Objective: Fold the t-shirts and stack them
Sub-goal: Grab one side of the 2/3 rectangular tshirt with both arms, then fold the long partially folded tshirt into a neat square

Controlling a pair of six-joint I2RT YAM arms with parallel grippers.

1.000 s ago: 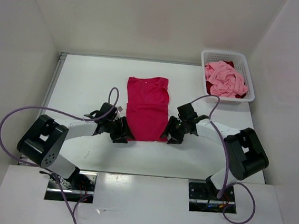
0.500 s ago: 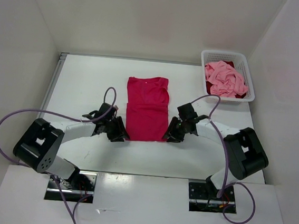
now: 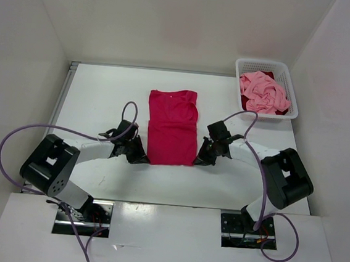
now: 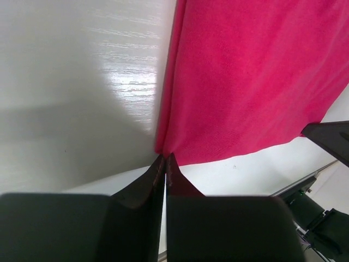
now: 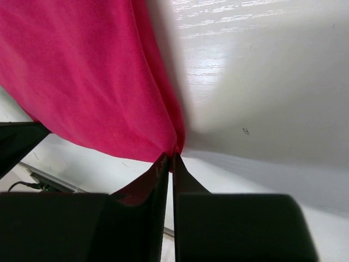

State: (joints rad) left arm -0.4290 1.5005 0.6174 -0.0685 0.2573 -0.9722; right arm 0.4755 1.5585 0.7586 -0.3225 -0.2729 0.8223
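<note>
A bright magenta-red t-shirt (image 3: 173, 128) lies flat mid-table, sleeves folded in, as a long narrow strip. My left gripper (image 3: 142, 158) is shut on its near left corner, and in the left wrist view the black jaws pinch the magenta-red t-shirt (image 4: 245, 82) right at the left gripper (image 4: 165, 157) tips. Mirroring it, my right gripper (image 3: 197, 160) is shut on the near right corner. The right wrist view shows the magenta-red t-shirt (image 5: 82, 76) caught at the right gripper (image 5: 170, 157) tips. A light pink t-shirt (image 3: 263, 93) lies crumpled over a dark crimson t-shirt (image 3: 246, 102) in the basket.
A white lattice basket (image 3: 289, 86) stands at the far right corner of the white table (image 3: 104, 93). White walls enclose the table on three sides. Purple cables loop from both arms.
Both grippers have gone from open to shut on the near corners of the magenta-red t-shirt. Its near hem lies about as it did before.
</note>
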